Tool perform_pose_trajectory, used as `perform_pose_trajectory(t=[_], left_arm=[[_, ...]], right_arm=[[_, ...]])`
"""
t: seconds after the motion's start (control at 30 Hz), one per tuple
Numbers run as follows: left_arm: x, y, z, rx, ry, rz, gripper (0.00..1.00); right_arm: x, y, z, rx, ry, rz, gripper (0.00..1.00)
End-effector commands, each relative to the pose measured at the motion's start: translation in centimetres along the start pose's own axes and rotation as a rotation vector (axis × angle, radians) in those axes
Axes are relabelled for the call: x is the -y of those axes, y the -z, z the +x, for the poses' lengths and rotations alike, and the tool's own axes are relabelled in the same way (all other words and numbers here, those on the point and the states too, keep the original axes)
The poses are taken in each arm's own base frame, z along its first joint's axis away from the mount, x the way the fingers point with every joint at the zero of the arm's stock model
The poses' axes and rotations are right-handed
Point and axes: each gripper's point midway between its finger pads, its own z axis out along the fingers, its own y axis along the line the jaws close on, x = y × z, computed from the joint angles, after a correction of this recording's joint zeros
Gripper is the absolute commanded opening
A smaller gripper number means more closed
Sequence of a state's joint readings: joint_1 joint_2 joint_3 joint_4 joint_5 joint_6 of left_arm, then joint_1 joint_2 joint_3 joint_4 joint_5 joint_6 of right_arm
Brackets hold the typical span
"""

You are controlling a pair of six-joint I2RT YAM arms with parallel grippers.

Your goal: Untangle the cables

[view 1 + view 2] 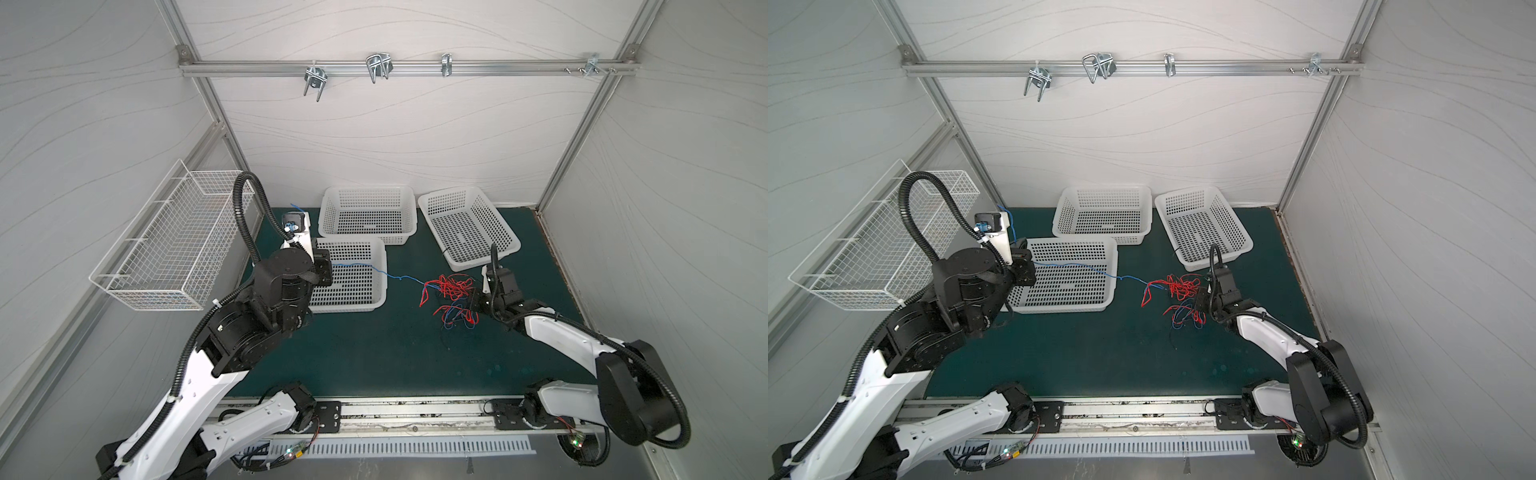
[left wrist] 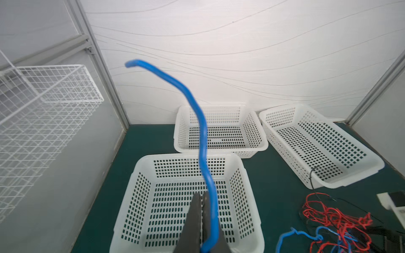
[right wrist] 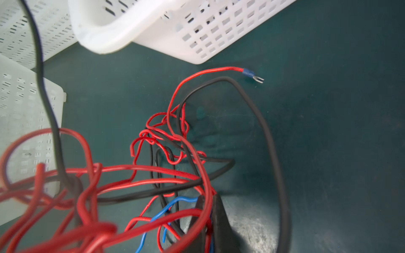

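**Blue cable stretched between two arms, with the knot not yet undone**

The left gripper [image 2: 201,197] is clamped shut on a blue cable [image 2: 202,135] above a white plastic basket [image 1: 353,308], and the cable's free end curls up past the fingers. From that grip the blue cable runs across the basket's rim and down to the tangle [image 1: 453,289] of red, blue and black cables. The tangle lies on the green desk [image 1: 374,353], well apart from the left gripper and right at the right gripper [image 3: 209,198]. That gripper sits low over the desk, closed on strands of the tangle. Red and blue pass between its fingers, though exactly which strands it holds is hard to tell.

The risk appears to lie in the pull. With the bundle pinned at one side and the blue cable held at the other, more tension could cinch the loops tighter instead of drawing the cable free. It could also drag the whole tangle across the desk. The thin cable might slip from the left gripper's fingers or catch on the basket's rim. A red cable's fork terminal [image 3: 254,76] lies bare just beside the tangle, and it could hook a passing loop.
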State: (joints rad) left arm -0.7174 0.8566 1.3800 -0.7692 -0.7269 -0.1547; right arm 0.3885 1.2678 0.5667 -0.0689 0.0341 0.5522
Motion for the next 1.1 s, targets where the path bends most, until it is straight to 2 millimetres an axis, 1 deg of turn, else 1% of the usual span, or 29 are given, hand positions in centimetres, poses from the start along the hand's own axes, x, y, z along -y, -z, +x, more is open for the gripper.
perform_pose_trajectory(t=[0.0,0.17,0.3,0.4,0.47,0.6,0.67,0.77,0.83,0.97,1.07], left_arm=[[-6.6,4.9,-5.6,0.193,0.114,-0.173,0.0],[-8.1,5.9,-5.8,0.203,0.117,-0.219,0.0],[-8.6,6.4,-6.1,0.217,0.124,-0.223,0.0],[-7.0,5.6,-5.5,0.202,0.125,-0.152,0.0],[-5.4,4.4,-4.8,0.183,0.117,-0.104,0.0],[-3.0,2.2,-3.5,0.129,0.094,-0.066,0.0],[-1.7,1.2,-3.2,0.114,0.093,-0.04,0.0],[-0.1,0.2,-3.1,0.107,0.099,0.001,0.0],[0.5,-0.2,-3.1,0.1,0.096,0.011,0.0],[1.0,-1.1,-2.8,0.093,0.088,0.001,0.0],[1.3,-1.9,-2.2,0.083,0.077,-0.013,0.0]], right_arm=[[6.3,0.1,3.2,-0.101,-0.056,0.239,0.0],[6.9,-0.2,2.9,-0.115,-0.104,0.231,0.0],[6.7,-0.6,2.8,-0.133,-0.098,0.223,0.0],[4.9,-0.6,2.4,-0.13,-0.046,0.155,0.0],[3.5,-0.4,2.0,-0.105,0.002,0.134,0.0],[1.1,0.2,1.4,-0.086,0.072,0.091,0.0],[-0.1,0.5,1.3,-0.075,0.104,0.062,0.0],[-1.4,0.9,1.4,-0.064,0.128,0.023,0.0],[-2.3,1.2,1.4,-0.053,0.139,-0.001,0.0],[-3.6,1.8,1.6,-0.032,0.165,-0.037,0.0],[-4.3,2.1,1.7,-0.028,0.177,-0.053,0.0]])
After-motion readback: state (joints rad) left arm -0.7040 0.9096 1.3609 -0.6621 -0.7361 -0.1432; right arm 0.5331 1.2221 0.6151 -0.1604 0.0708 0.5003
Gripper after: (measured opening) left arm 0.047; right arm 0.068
